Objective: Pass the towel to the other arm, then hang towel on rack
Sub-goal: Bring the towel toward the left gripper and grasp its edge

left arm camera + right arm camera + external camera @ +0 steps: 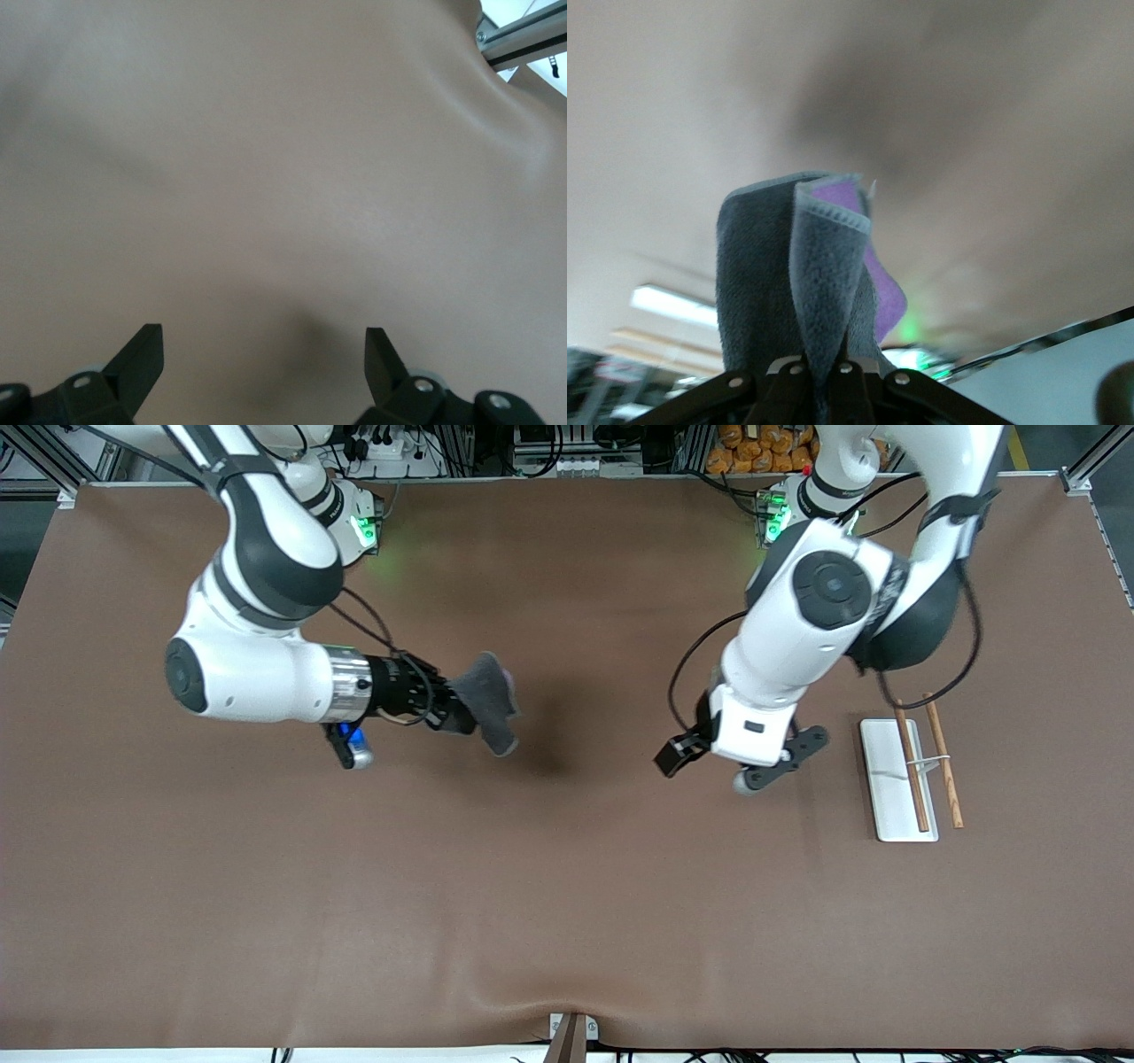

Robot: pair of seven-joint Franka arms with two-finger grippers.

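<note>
The right gripper (pixel 454 710) pinches the towel (pixel 492 701) between its closed fingers above the table (pixel 567 886); the left gripper (pixel 709 766) hangs open beside the rack (pixel 897 779).

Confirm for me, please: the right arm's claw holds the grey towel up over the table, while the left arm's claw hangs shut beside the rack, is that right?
Not quite. The left claw is open, not shut: the left wrist view shows its fingers spread wide with bare table between them. The rest stands: the right claw grips the grey towel up over the table, and the left claw hangs beside the rack.
</note>
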